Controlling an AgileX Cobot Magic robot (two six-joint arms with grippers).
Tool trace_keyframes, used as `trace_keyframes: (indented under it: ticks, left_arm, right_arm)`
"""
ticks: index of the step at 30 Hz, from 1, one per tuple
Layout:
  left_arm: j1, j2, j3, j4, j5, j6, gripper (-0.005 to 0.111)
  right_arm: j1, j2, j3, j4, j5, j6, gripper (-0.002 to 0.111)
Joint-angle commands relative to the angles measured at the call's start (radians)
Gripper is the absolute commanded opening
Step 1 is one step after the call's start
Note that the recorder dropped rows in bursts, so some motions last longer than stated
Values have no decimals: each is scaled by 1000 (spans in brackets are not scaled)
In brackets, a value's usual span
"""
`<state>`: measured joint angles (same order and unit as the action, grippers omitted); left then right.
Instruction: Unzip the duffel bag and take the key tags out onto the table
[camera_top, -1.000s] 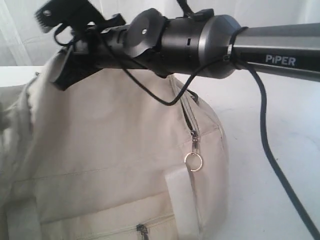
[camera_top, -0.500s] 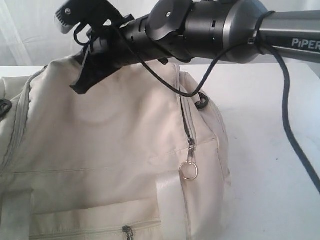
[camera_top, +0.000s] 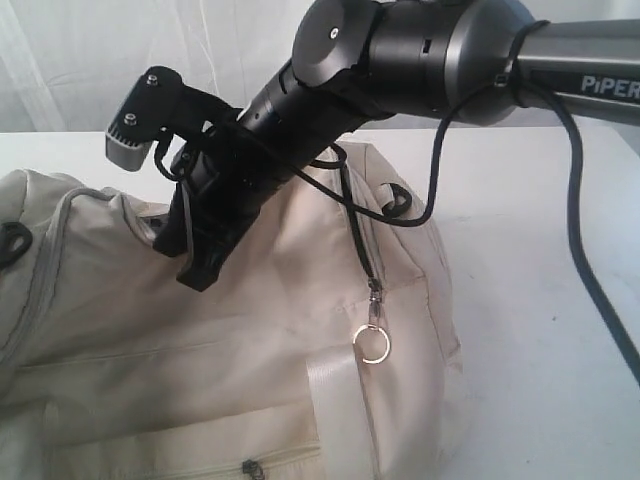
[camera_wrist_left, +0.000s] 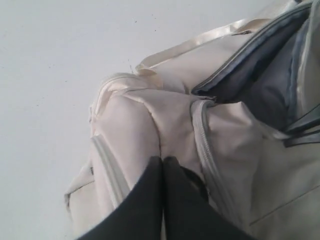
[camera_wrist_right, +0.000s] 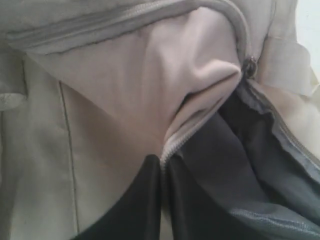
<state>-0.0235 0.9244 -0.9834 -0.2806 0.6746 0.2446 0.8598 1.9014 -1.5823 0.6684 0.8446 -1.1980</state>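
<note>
- Exterior view: the right gripper (camera_top: 203, 268) pressed into the top of the duffel bag (camera_top: 200, 350), which lay on the table (camera_top: 540, 320). The ring zipper pull (camera_top: 372, 345) hung at the end seam. The left gripper was out of sight.
- Left wrist view: the left gripper (camera_wrist_left: 162, 165) was clenched over the bag's end; whether cloth was caught was unclear. It should anchor the bag.
- Right wrist view: the right jaws pinched the zipper edge (camera_wrist_right: 172, 142) beside the dark lining (camera_wrist_right: 225, 150). Lifting that lip gently would likely widen the mouth. The key tags showed in no view.
</note>
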Motion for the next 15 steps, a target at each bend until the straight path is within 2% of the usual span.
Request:
trace_keyframes:
  ticks: [1, 4, 11, 15]
  left_arm:
    - [2, 15, 7, -130, 1, 73, 1]
    - [2, 36, 7, -190, 1, 121, 9]
    - [2, 95, 7, -241, -10, 160, 38]
    - [2, 122, 7, -241, -72, 160, 48]
  right_arm:
    - [-2, 5, -2, -7, 67, -9, 3]
    - [-2, 2, -2, -7, 11, 0, 15]
    - [-2, -33, -2, 20, -276, 0, 61]
    - [-2, -38, -2, 64, -437, 0, 66]
